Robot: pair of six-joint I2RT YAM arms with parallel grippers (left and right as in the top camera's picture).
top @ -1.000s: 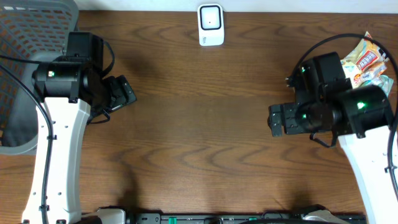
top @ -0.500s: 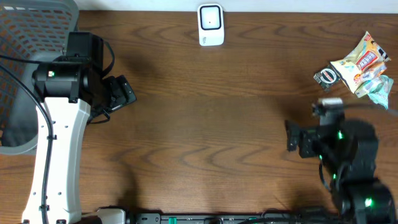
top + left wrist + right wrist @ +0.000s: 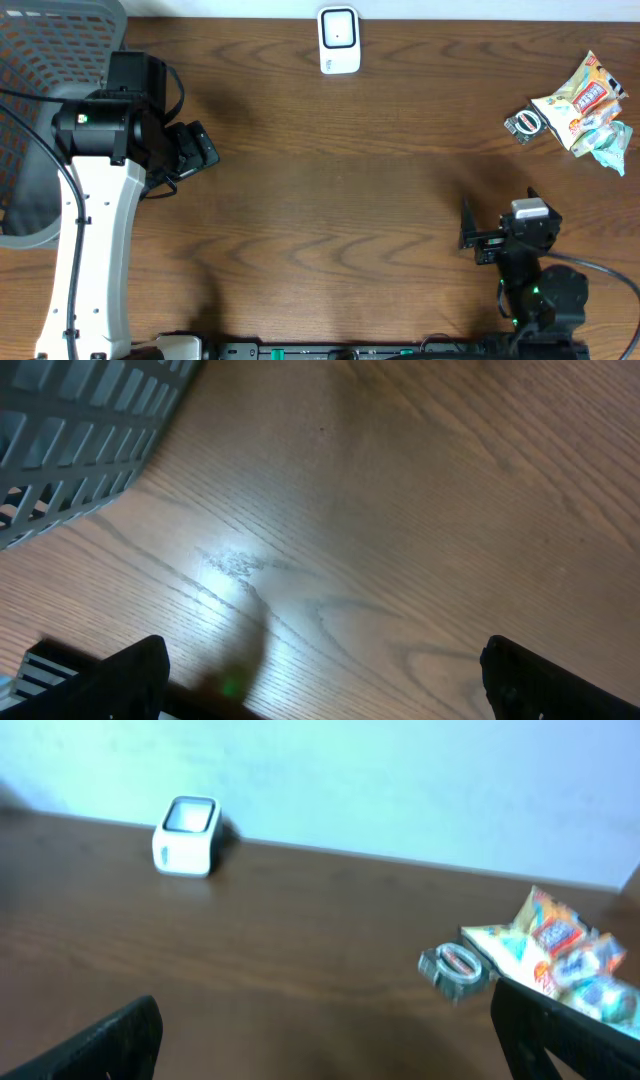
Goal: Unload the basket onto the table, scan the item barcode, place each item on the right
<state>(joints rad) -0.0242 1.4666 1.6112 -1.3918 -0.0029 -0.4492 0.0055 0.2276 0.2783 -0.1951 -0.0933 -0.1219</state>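
The left gripper (image 3: 322, 668) and the right gripper (image 3: 322, 1032) both gape wide, holding nothing. The snack packs (image 3: 585, 105) lie well right of the scanner (image 3: 339, 40), apart from both grippers.

Legible text, brands, numbers: none.

- snack packets (image 3: 583, 108), well to the right of the scanner (image 3: 339, 40): red label band with pale lettering and coloured print, too small and blurred to read in either view.
- scanner: white face with a dark window; no marking can be made out.
- round item (image 3: 523, 124), touching the packets on the side toward the scanner: markings unreadable.
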